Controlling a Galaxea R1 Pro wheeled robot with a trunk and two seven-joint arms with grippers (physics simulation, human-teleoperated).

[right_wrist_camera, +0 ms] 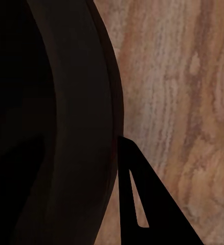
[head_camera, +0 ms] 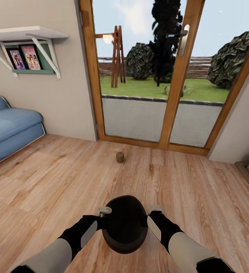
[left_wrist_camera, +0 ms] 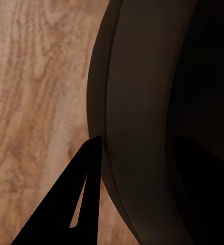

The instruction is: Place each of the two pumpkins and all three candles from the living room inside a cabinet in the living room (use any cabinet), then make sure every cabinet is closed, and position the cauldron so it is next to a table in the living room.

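2 grippers of mine clamp the black cauldron (head_camera: 124,229) between them above the wood floor (head_camera: 44,182): my left gripper (head_camera: 104,211) pinches its left rim, my right gripper (head_camera: 154,209) its right rim. 1 small candle (head_camera: 119,157) stands ahead, near the glass doors (head_camera: 154,72).

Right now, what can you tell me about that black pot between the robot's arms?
The pot is round and matt black, with a wide dark mouth facing up and a bulging belly; the material looks like dull metal. It sits upright, low and centred in the head view, over the wooden floor. The left gripper and right gripper sit at its opposite sides at the rim. Whether it rests on the floor cannot be told.
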